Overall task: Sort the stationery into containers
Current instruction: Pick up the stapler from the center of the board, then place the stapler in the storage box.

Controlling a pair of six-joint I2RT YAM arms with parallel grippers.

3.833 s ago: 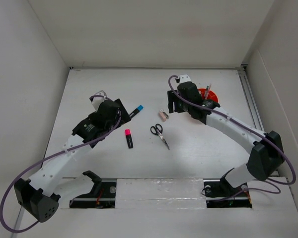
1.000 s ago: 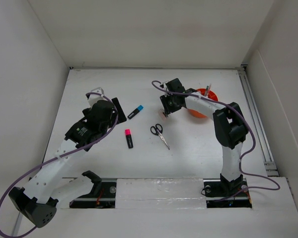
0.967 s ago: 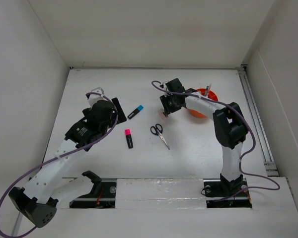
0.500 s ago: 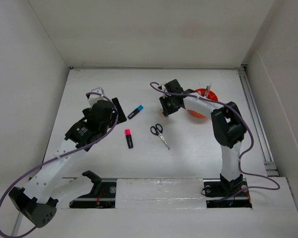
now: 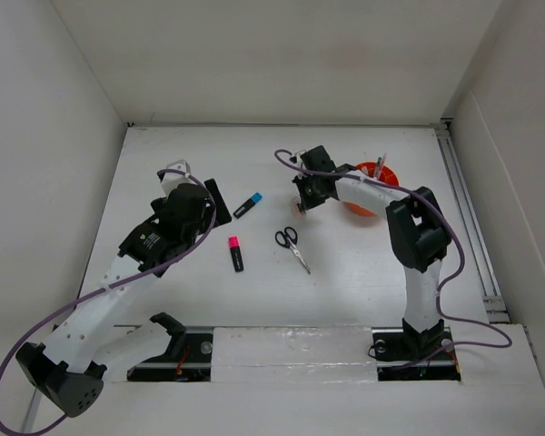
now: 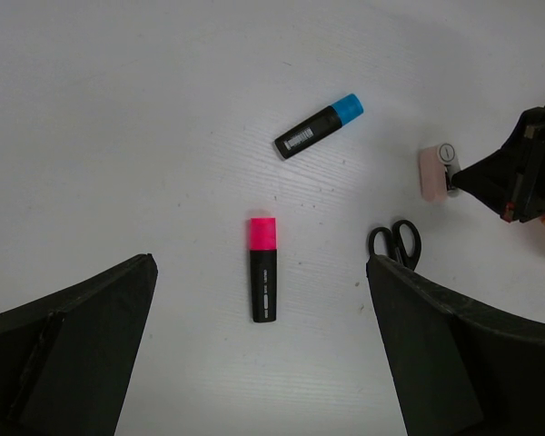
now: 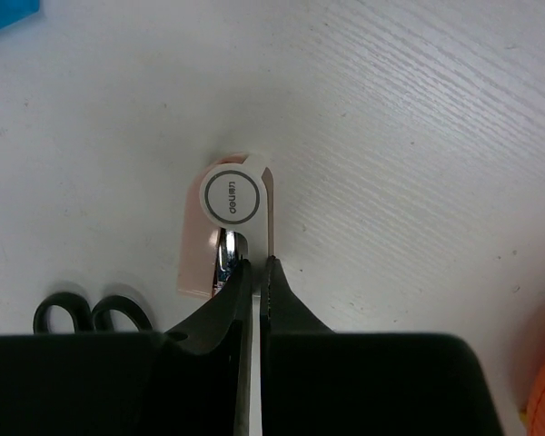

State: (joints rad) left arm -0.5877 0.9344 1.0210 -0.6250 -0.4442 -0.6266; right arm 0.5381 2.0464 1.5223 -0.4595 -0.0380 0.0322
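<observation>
Where the pinkish piece (image 7: 225, 222) lies: flat on the counter (image 5: 363, 272), left of the orange tub (image 5: 388, 177) and apart from it; a white round disc is borne on its top.
Right end effector (image 7: 256, 265): jaws are pressed almost together, with only a hairline gap left. The fingertips are set against the near end of the pinkish piece. A thin edge is nipped between them.
Scissors (image 5: 292, 247): laid flat, just nearer the arms than the pinkish piece, with the black handles towards it.
Marker (image 6: 318, 126): blue-capped, laid slantwise to the left of the piece.
Highlighter (image 6: 263, 269): pink cap and black body, laid nearer the arms than the marker.
Left end effector (image 6: 260, 272): spread wide with nothing held, poised above the highlighter.
Orange tub: partly hidden by the right arm; something thin stands up in it, too small to be named.
</observation>
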